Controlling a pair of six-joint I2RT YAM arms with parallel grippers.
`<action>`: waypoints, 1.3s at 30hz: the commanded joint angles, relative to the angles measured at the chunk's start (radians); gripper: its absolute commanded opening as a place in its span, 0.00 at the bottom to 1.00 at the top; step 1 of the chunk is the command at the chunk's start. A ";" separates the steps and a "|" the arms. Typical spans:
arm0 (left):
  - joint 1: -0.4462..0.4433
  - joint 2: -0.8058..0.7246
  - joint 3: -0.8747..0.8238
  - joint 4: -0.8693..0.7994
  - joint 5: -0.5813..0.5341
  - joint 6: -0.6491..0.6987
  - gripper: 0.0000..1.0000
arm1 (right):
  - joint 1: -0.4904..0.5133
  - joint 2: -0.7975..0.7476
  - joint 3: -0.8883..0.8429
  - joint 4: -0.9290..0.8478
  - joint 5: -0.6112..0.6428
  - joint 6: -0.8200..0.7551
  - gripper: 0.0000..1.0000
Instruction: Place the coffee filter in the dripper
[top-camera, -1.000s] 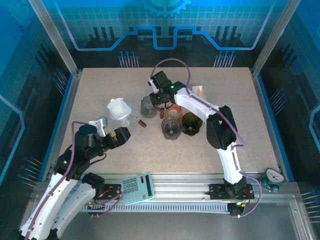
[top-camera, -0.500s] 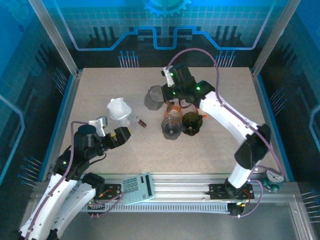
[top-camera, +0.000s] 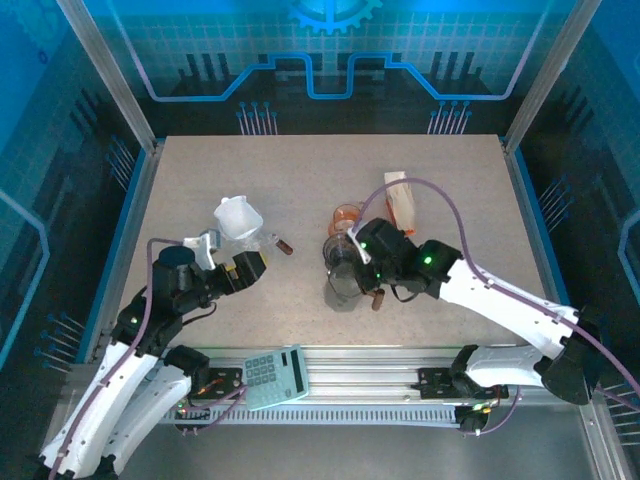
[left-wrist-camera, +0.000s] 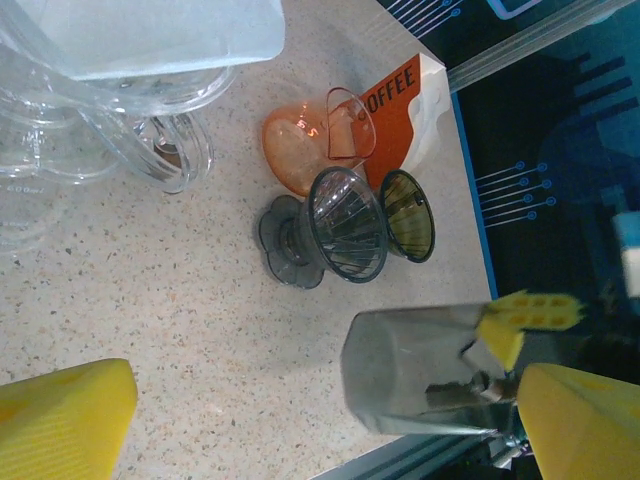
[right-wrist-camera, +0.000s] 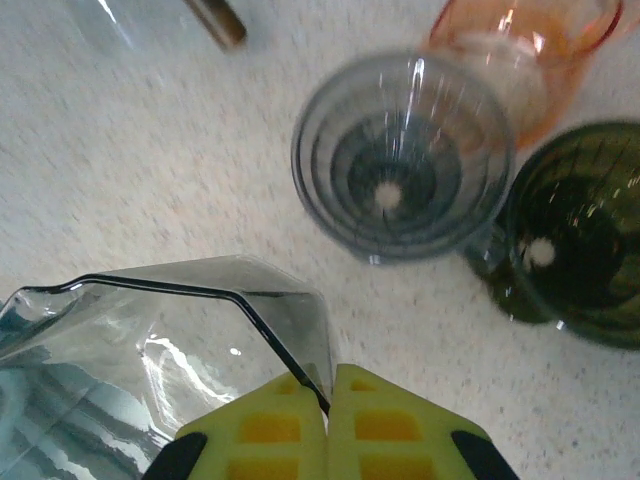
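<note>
White cone, taken to be the coffee filter, sits untouched at the bench left, placing judged not begun: the right gripper, jaws shut on a grey cup, has just come forward beside the grey dripper; left gripper jaws wide, empty.

- Left arm rises from its base at the near left, elbow folded, wrist aimed right and away.
- Left gripper hangs high, jaws spread wide with nothing gripped.
- Right arm stretches low, reaching leftward from the near right.
- Right gripper points down, jaws pinched together on the wall of a grey clear container.
</note>
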 joint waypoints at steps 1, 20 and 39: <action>0.005 0.009 -0.025 0.031 0.032 -0.022 0.99 | 0.035 0.013 -0.053 0.048 0.042 0.050 0.00; 0.005 0.040 -0.054 0.071 0.057 -0.039 0.99 | 0.114 0.161 -0.105 0.146 0.065 0.076 0.23; -0.067 0.064 -0.018 0.048 -0.017 -0.011 0.99 | -0.230 0.055 -0.051 0.111 0.061 0.146 0.67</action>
